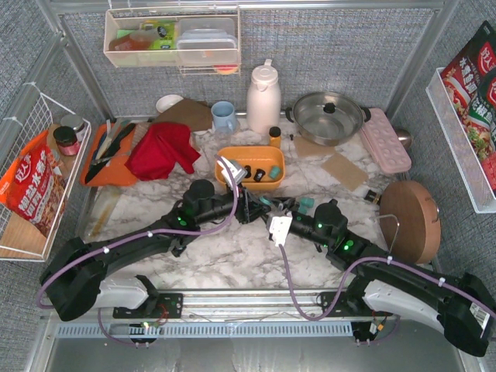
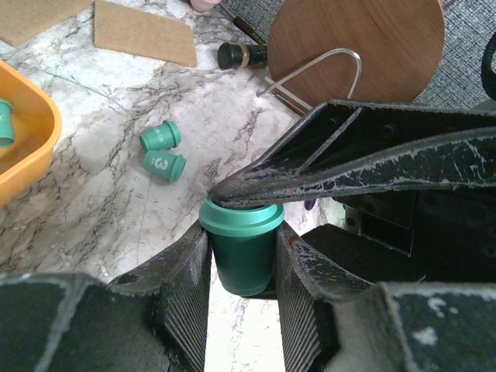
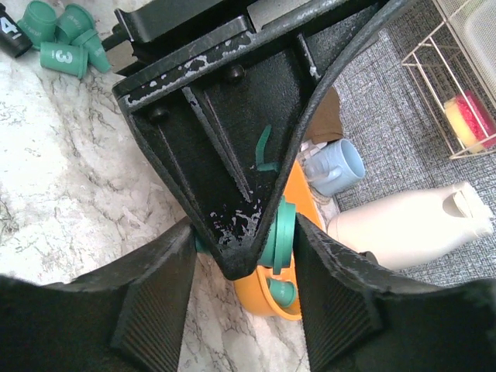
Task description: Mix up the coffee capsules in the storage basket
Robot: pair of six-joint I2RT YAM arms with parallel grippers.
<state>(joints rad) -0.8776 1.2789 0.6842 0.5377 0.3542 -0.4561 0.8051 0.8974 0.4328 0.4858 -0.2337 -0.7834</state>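
Note:
A teal coffee capsule [image 2: 242, 244] hangs above the marble table between both grippers. My left gripper [image 2: 242, 260] clamps its sides. My right gripper [image 3: 244, 248] presses its rim [image 3: 284, 236] and its base, with one left finger [image 3: 225, 155] crossing between the right fingers. In the top view the left gripper [image 1: 254, 203] and right gripper [image 1: 268, 208] meet just in front of the orange-yellow storage basket [image 1: 232, 155], which holds teal [image 1: 246, 172] and black capsules [image 1: 260, 175]. Two loose teal capsules [image 2: 163, 151] lie on the table to the right [image 1: 306, 203]. The basket's edge also shows in the wrist views [image 2: 31, 155] [image 3: 263, 291].
A round wooden board [image 1: 409, 221] leans at the right. A white thermos [image 1: 263, 97], blue mug [image 1: 223, 116], steel pot [image 1: 325, 116] and pink egg tray [image 1: 385, 139] stand behind the basket. A red cloth [image 1: 163, 147] and an orange cutting board [image 1: 108, 163] lie at the left.

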